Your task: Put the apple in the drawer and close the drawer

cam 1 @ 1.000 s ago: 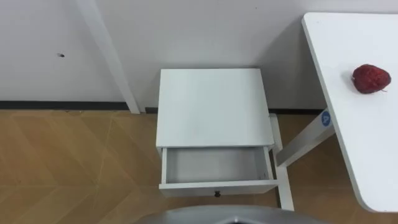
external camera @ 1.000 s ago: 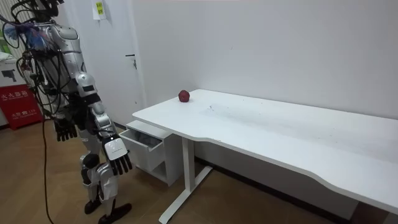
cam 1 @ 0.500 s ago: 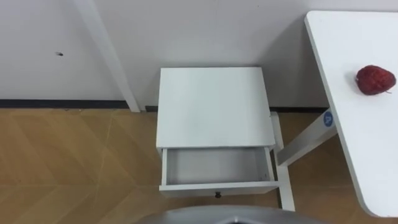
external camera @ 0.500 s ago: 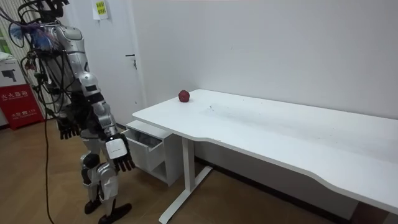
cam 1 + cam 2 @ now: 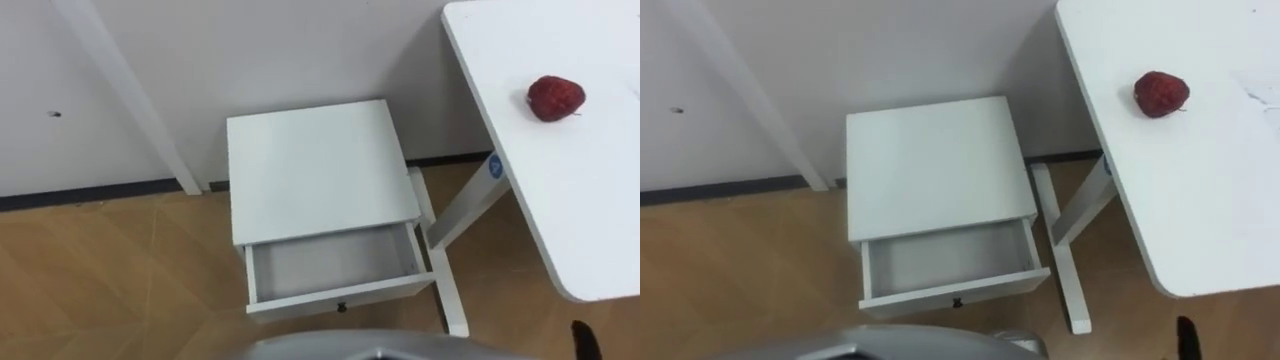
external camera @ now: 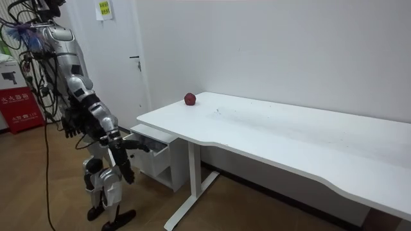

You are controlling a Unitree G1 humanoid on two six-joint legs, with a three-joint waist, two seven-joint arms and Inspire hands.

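A dark red apple point(image 5: 556, 97) lies on the white desk point(image 5: 540, 210), near its far left corner; it is also the apple point(image 6: 190, 99) in the room view. To the desk's left a white bedside cabinet point(image 5: 318, 170) stands against the wall. Its drawer point(image 5: 335, 265) is pulled out and holds nothing. I stand in front of the cabinet. My right hand point(image 6: 138, 145) is raised forward at drawer height with straight fingers, and a dark fingertip point(image 5: 583, 340) shows at the lower right. My left hand point(image 6: 75, 126) hangs relaxed at my side.
The desk's white leg and foot point(image 5: 447, 262) stand close to the right of the drawer. A white door frame point(image 5: 130, 100) runs down the wall left of the cabinet. Wooden floor point(image 5: 110, 270) lies open to the left. A red box point(image 6: 19, 106) stands behind me.
My right arm has swung up and forward from hanging at my side. The eye view has shifted, so the cabinet and apple now sit further left.
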